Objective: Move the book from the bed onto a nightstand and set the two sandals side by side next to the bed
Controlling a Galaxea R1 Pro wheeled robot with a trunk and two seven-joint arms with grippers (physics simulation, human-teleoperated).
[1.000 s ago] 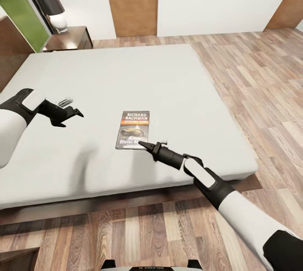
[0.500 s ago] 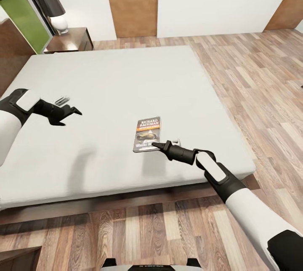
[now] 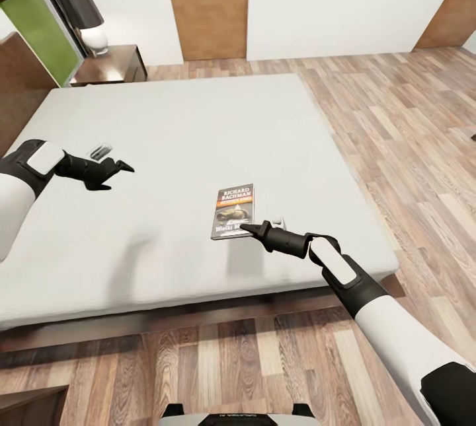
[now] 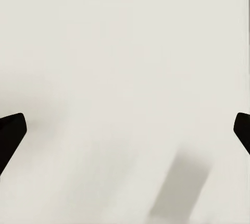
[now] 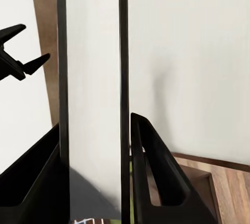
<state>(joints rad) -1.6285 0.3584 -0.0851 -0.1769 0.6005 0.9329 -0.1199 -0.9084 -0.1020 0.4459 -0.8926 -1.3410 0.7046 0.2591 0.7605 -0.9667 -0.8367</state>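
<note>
The book (image 3: 234,209) is held up, cover showing, above the off-white mattress of the bed (image 3: 198,115), toward its near right part. My right gripper (image 3: 246,228) reaches in low from the right. Its narrow tip sits on the book's near corner, shut on it. In the right wrist view the two fingers (image 5: 156,182) stand close together with a pale dark-edged band between them. My left gripper (image 3: 120,170) hovers open over the mattress to the left, well away from the book; its fingertips (image 4: 10,135) stand wide apart over bare mattress. The sandals are out of view.
A dark nightstand (image 3: 111,64) with a black-shaded lamp (image 3: 82,10) stands beyond the bed's far left corner, beside a window (image 3: 36,33). Wood-plank floor (image 3: 410,129) runs right of the bed and in front of its dark frame (image 3: 198,317).
The book and my right gripper moved together to the right above the mattress, then stayed put. My left gripper turned and shifted slightly away from me. The view moved a little.
</note>
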